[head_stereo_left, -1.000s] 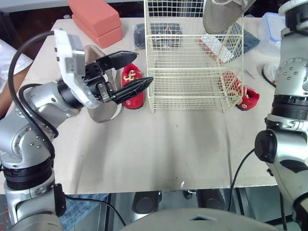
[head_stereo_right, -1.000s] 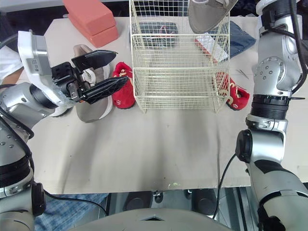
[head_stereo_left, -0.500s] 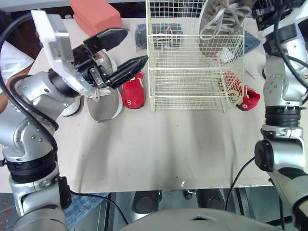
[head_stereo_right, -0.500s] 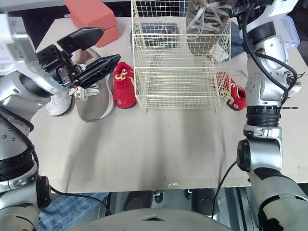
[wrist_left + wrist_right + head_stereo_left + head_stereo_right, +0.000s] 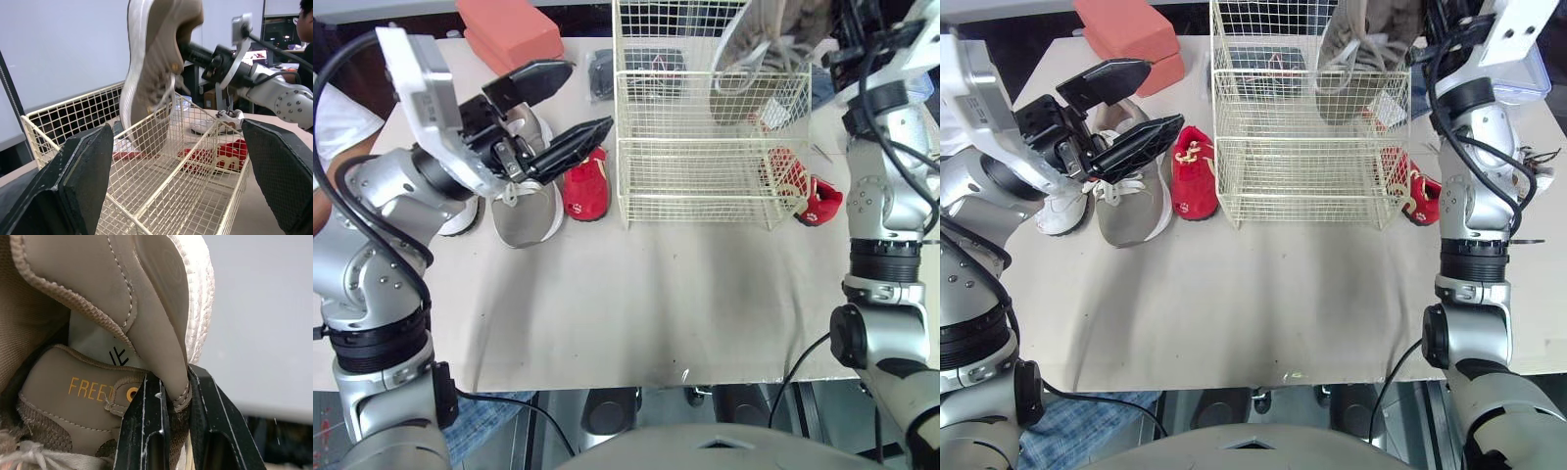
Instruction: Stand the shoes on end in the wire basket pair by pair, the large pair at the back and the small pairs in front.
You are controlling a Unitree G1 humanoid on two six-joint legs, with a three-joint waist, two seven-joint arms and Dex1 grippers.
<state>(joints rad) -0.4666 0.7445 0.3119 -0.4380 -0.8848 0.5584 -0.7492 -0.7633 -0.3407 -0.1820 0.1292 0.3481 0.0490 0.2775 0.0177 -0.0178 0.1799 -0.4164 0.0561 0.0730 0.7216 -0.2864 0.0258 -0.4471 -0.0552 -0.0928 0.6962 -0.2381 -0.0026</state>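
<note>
A cream wire basket (image 5: 695,166) stands at the back middle of the table. My right gripper (image 5: 173,382) is shut on the heel of a large beige sneaker (image 5: 1356,69), which hangs toe-down in the basket's back right corner. Its mate (image 5: 524,206) lies on the table left of the basket, beside a small red shoe (image 5: 584,181) and a small white shoe (image 5: 1058,211). My left gripper (image 5: 590,95) is open above the beige mate, holding nothing. One more small red shoe lies against the basket's right side.
A dark package lies behind the basket. Salmon boxes (image 5: 509,29) sit at the back left, a clear plastic container (image 5: 1528,78) at the back right. A person's sleeve (image 5: 328,117) shows at the left table edge.
The right gripper has turned the beige sneaker toe-down and lowered it from above the basket into it. The left gripper rose and drew back a second ago, then stayed still.
</note>
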